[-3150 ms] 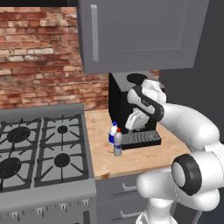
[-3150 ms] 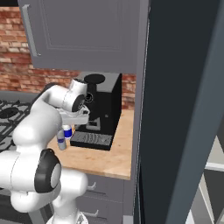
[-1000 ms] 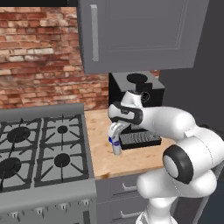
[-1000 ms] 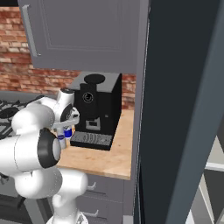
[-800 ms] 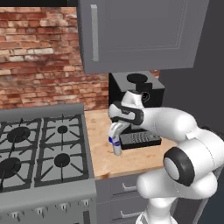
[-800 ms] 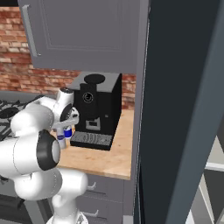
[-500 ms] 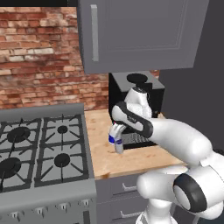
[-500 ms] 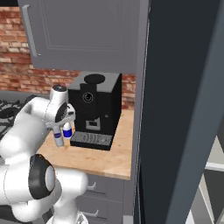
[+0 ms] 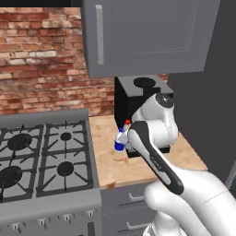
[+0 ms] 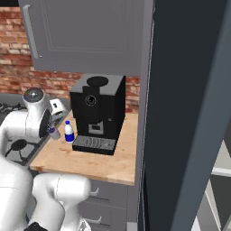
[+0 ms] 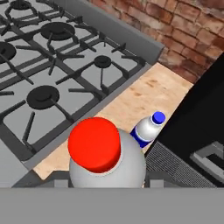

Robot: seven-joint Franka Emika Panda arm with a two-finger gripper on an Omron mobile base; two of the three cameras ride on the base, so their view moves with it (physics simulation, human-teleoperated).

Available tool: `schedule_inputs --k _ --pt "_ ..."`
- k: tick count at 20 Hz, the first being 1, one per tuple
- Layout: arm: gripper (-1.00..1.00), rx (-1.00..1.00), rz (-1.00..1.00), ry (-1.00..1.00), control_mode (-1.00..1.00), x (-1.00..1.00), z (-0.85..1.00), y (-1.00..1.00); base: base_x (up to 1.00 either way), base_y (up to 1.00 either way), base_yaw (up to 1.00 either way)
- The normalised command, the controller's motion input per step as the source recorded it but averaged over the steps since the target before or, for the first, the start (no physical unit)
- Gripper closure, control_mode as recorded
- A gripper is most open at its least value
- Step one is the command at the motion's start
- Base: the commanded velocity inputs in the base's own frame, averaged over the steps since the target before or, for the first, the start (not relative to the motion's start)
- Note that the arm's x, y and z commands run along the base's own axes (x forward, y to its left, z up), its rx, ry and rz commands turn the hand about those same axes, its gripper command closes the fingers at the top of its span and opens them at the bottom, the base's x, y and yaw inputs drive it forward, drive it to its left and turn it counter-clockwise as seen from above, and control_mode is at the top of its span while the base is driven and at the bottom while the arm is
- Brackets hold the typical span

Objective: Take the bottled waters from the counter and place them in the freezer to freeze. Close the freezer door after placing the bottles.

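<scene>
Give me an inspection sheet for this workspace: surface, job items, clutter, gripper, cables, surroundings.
Surface: light wood counter, bare in front, between the gas stove and the tall dark freezer.
Job items: red-capped bottle lifted off the counter in the gripper; blue-capped bottle stands upright beside the coffee machine's drip tray.
Clutter: black coffee machine at the back of the counter.
Gripper: gripper shut on the red-capped bottle, above the counter edge by the stove.
Cables: nothing seen.
Surroundings: brick wall, grey wall cabinet overhead, drawers below the counter.
</scene>
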Motion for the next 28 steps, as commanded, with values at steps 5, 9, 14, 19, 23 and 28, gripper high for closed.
schedule_inputs --k 5,9,14,19,23,28 --pt "1.00 0.04 -0.16 -0.22 1.00 -0.53 0.54 0.00 -0.40 0.00 -0.15" --pt "1.00 0.00 0.00 0.00 1.00 0.00 0.00 0.00 -1.00 0.01 -0.40" --pt "1.00 0.00 0.00 0.00 1.00 0.00 0.00 0.00 -1.00 0.12 -0.46" --pt "1.00 0.00 0.00 0.00 1.00 0.00 0.00 0.00 -1.00 0.01 -0.49" --pt "1.00 0.00 0.00 0.00 1.00 0.00 0.00 0.00 -1.00 0.02 -0.54" --pt "1.00 0.00 0.00 0.00 1.00 0.00 0.00 0.00 -1.00 0.12 -0.64"
